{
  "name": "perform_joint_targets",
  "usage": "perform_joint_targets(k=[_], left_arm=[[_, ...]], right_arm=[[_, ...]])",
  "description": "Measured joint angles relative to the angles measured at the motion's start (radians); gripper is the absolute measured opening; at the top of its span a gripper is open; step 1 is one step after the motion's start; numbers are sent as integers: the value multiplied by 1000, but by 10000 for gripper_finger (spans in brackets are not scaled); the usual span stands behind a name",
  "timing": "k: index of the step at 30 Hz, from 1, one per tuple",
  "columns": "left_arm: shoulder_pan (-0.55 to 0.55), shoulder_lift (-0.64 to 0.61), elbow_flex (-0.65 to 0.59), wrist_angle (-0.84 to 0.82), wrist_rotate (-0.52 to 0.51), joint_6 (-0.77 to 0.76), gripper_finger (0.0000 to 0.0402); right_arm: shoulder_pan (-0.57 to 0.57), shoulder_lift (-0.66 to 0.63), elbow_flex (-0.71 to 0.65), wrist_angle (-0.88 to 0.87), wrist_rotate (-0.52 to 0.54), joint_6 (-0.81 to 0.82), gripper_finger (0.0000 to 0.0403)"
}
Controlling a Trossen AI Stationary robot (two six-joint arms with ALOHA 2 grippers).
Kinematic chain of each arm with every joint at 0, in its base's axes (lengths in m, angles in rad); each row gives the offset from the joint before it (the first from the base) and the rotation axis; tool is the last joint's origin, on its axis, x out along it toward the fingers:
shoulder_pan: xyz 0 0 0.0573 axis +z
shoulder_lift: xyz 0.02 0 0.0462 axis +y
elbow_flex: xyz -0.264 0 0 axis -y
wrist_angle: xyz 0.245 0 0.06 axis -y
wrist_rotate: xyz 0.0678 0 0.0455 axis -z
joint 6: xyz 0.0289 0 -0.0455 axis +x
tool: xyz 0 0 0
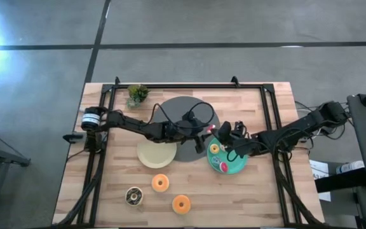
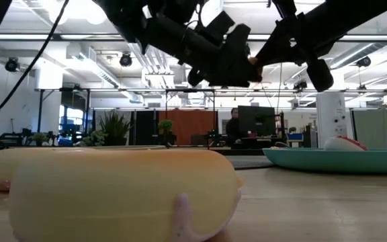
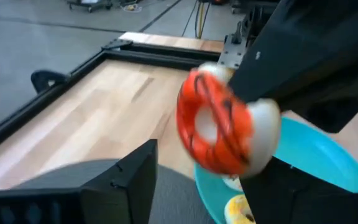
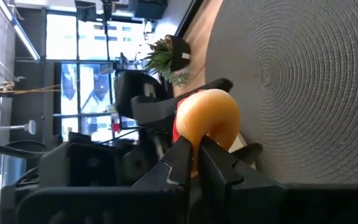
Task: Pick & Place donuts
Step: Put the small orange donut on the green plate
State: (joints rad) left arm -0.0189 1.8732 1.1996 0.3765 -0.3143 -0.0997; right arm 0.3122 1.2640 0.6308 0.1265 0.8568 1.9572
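One donut (image 3: 215, 121), red-frosted on the face toward my left arm and orange on the other (image 4: 209, 118), hangs in the air between my two grippers, over the spot where the grey disc (image 1: 176, 111) meets the teal plate (image 1: 237, 168). My right gripper (image 4: 194, 148) reaches in from the table's right and is shut on it. My left gripper (image 3: 211, 158) reaches in from the table's left and is open, one finger on each side of the donut. In the high view the donut (image 1: 211, 130) shows as a small red spot. My right gripper pinches the donut's rim (image 4: 197, 138) between its two fingers, coming nearly level from the table's right. The donut stands on edge, lifted clear of disc and plate, its red face toward my left arm. My left gripper's fingers (image 3: 135, 180) flank the donut; I cannot tell whether they touch it.
A cream plate (image 1: 151, 159) lies left of the teal plate, which holds a yellow donut (image 1: 215, 148) and a red one (image 1: 223, 166). Near the front edge lie two orange donuts (image 1: 161, 183), (image 1: 181, 203) and a brown one (image 1: 133, 196). A small plant (image 1: 137, 94) stands far left.
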Motion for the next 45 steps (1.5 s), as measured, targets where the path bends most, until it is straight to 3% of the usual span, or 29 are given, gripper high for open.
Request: perform_joint_targets(k=[10,15,22,26,30,35,39,45], left_arm=[[-2,0,39,-58,-5,47,56],[-2,-2,39,-89,-9,46,8],[-1,-2,39,-103,-8,51,8],[-18,18,39,-116,-3,116,8],[-59,77,46,-124,29,186,6],[-119,186,122,-147,30,332,6],[-144,287,275,-257,20,430,6],[-130,412,532,-468,17,448,11]], right_arm=[[-1,-1,2,-44,-26,21,16],[-1,-9,1,-55,-58,-14,70],[15,-75,0,-198,-131,-73,184],[20,-164,18,-377,-211,-159,220],[20,-228,119,-709,-256,-155,225],[20,-250,285,-1056,-208,-155,224],[19,-254,397,-1206,-138,-155,224],[20,-257,482,-1266,-109,-185,224]])
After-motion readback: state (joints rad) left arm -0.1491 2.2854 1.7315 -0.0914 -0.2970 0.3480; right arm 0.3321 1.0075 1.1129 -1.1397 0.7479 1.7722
